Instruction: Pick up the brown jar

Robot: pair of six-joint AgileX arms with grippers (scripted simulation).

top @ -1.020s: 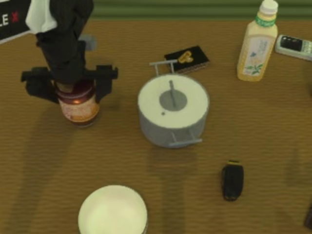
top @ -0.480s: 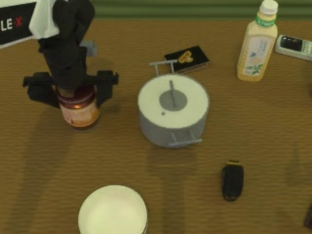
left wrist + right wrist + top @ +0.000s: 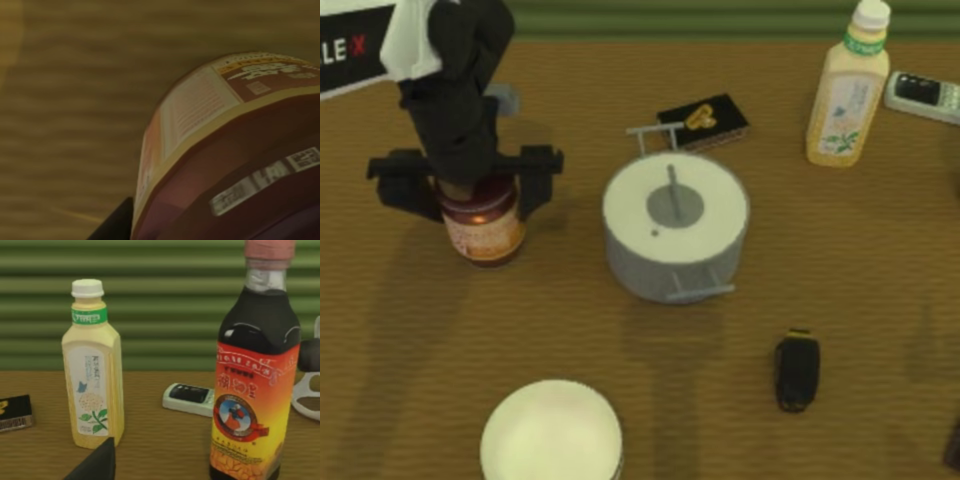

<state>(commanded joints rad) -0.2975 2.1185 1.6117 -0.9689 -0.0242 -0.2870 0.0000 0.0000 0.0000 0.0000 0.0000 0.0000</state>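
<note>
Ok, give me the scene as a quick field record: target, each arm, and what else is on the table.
target: brown jar, upright at the table's left side
left pincer: over the jar's top, one finger on either side of the jar; contact not confirmed
left wrist view: the jar's label and lid edge at lower right
right arm: not visible in the top view
centre: grey lidded pot
right side: pale-yellow bottle, phone
other: black box, white bowl, dark sauce bottle
</note>
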